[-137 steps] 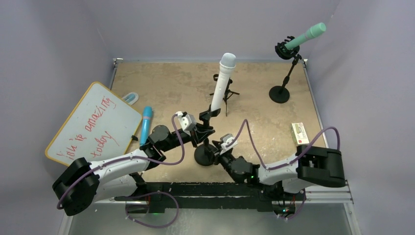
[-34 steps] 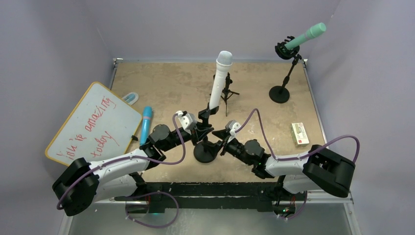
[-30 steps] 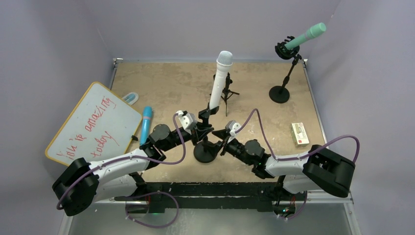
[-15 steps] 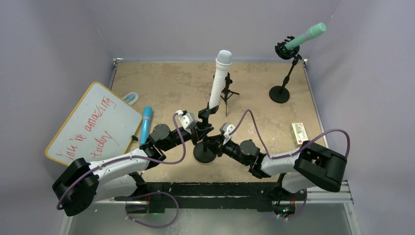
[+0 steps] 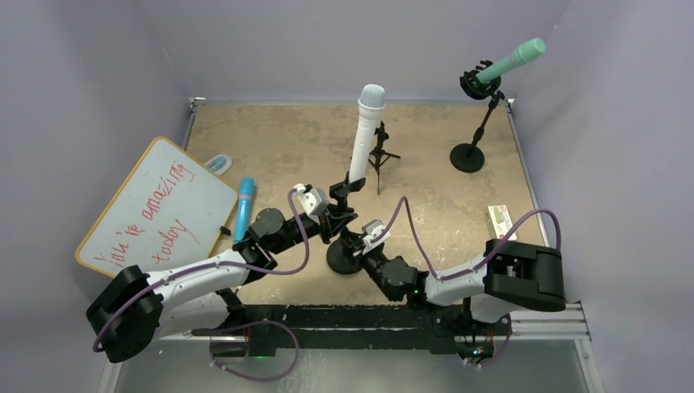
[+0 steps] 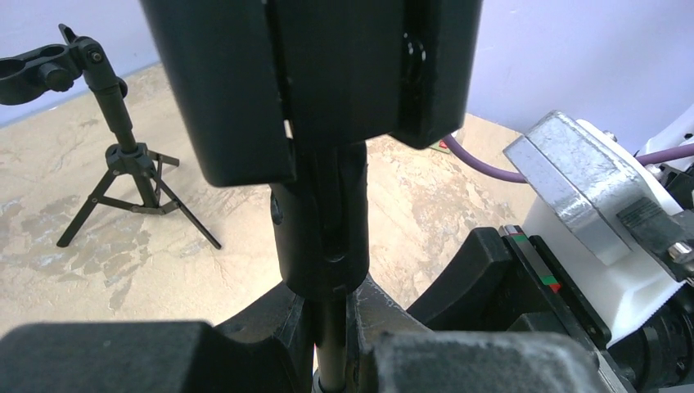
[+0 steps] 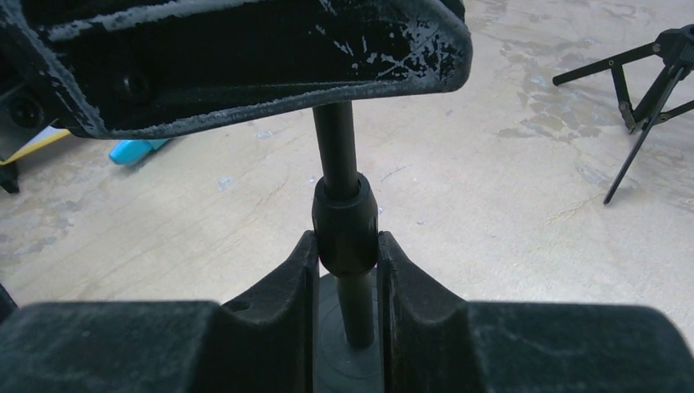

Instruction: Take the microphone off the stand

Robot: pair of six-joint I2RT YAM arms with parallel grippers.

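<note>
A white microphone (image 5: 363, 135) stands nearly upright in the clip (image 5: 342, 190) of a black stand with a round base (image 5: 344, 259). My left gripper (image 5: 334, 223) is shut on the stand's thin pole (image 6: 330, 327), just under its thick joint (image 6: 319, 237). Lower on the same pole, my right gripper (image 5: 351, 242) is shut on the black collar (image 7: 345, 229), a little above the base (image 7: 334, 348). The microphone itself is out of both wrist views.
A green microphone (image 5: 511, 59) sits on another stand (image 5: 468, 155) at the back right. A small empty tripod (image 5: 380, 155) stands behind the white microphone. A blue microphone (image 5: 244, 209) and a whiteboard (image 5: 155, 205) lie left. A small box (image 5: 501, 223) lies right.
My right arm has swung in towards the stand's foot and its jaws have closed on the pole's collar. The left gripper has kept its grip; the microphone leans slightly less.
</note>
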